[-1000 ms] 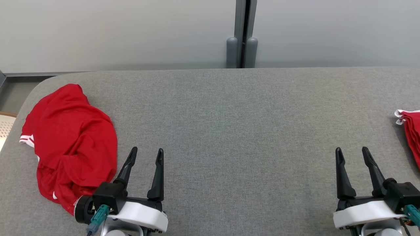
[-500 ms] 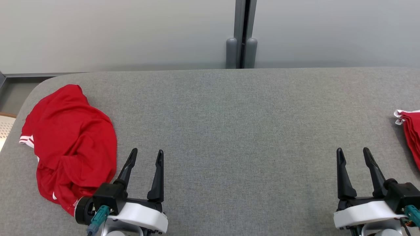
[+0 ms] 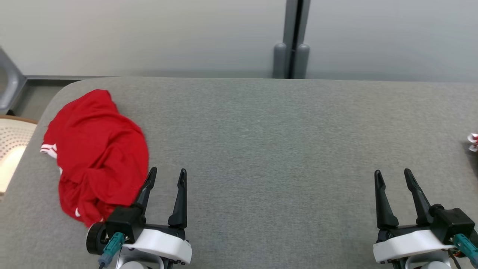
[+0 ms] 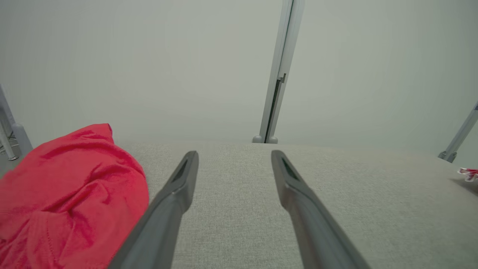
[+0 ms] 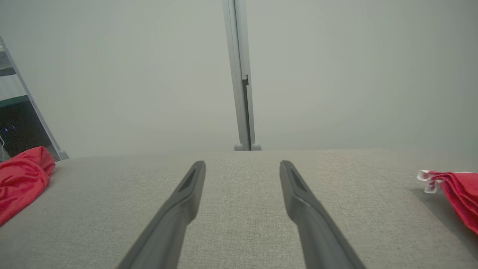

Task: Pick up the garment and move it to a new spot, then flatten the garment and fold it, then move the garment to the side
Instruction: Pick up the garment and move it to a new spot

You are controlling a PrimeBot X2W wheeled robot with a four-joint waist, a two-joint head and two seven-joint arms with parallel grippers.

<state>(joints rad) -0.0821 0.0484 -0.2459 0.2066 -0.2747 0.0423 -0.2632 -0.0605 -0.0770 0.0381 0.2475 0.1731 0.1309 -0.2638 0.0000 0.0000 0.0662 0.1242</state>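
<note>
Grippers nearest: left gripper [image 3: 167,170] and right gripper [image 3: 392,172], both spread wide, empty. Crumpled red garment [image 3: 99,149] heaped on felt-like grey table [image 3: 261,149], far left, bottom hidden behind left wrist. Second red cloth [image 3: 473,142] cropped at right edge.

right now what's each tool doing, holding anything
left tool: open, empty; the crumpled red fabric garment lies to its left.
right tool: open, empty, over the grey fabric table.

Grey table [image 3: 261,130] — red garment [image 3: 99,153] left, red cloth [image 5: 459,194] right
</note>
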